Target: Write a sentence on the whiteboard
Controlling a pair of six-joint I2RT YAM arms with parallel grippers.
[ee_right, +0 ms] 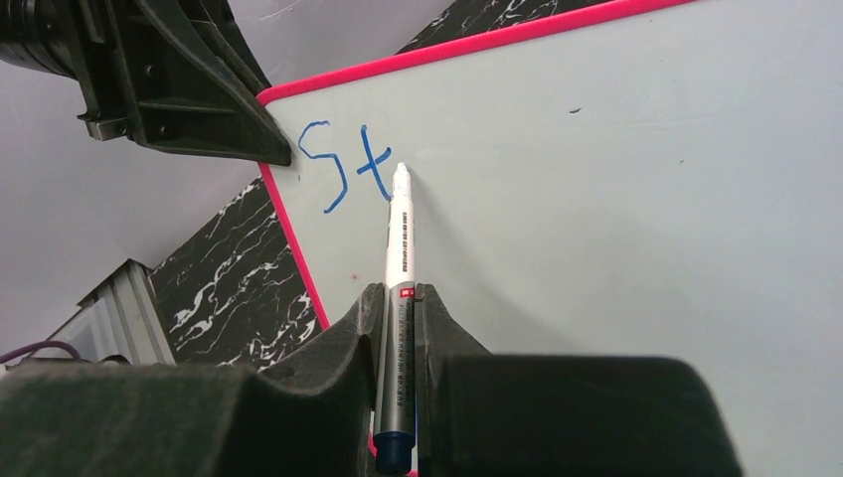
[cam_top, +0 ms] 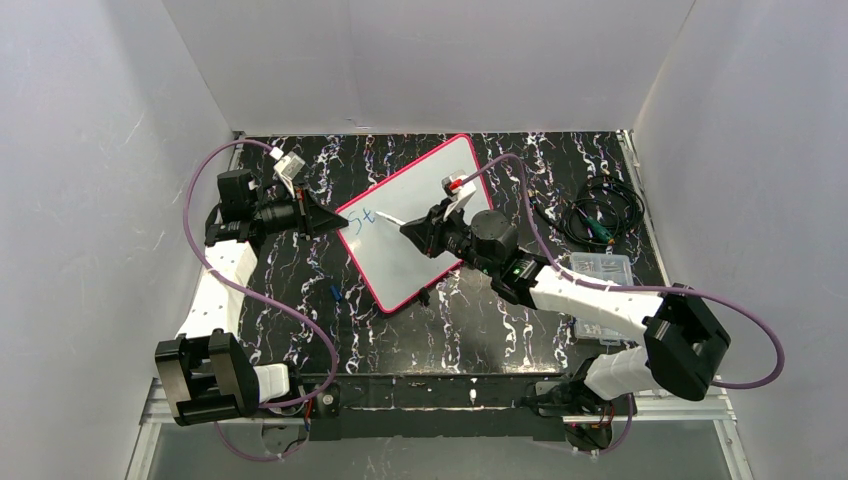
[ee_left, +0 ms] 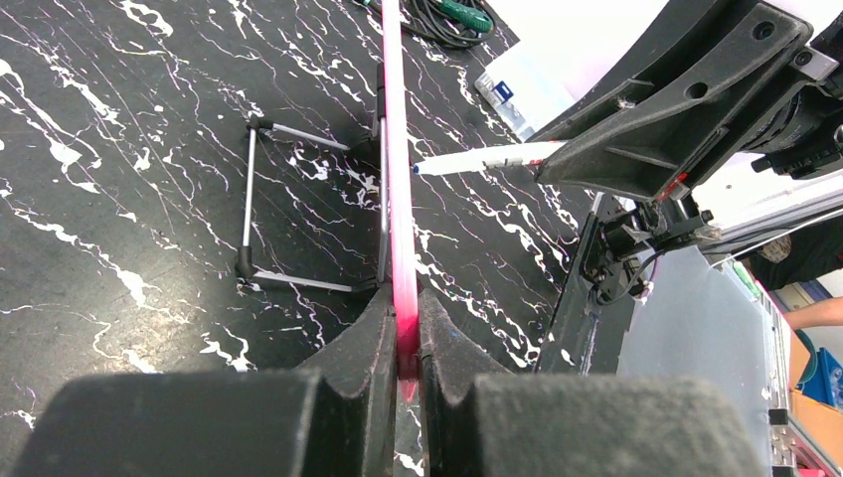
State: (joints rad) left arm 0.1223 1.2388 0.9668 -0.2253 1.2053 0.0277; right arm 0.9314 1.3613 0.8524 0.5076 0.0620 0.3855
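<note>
- If you start from the bottom edge of the top view, the near stuff is the metal rail and the arms' mounts, then black marbled table. A tiny blue bit lies left of centre.
- Left gripper: clamped tight on the pink-red frame of the whiteboard, pinching the edge from both sides. In the top view that's the board's left corner, mid-left of the frame.
- Right gripper: closed around a white marker. The barrel runs up between the fingers, dark blue end toward the camera, tip pointing away.
- The whiteboard sits about dead centre of the top view, turned diamond-wise. In the left wrist view a thin wire stand sits on the table left of the board's edge.
- The sentence: only a blue "St" is there, upper left of the right wrist view, near the corner the left gripper holds. The marker tip is right at the surface just right of the "t", and it looks like it's touching.
- Farther back, on the right side of the top view, there's a clear plastic box, and beyond it a coil of black cable.
</note>
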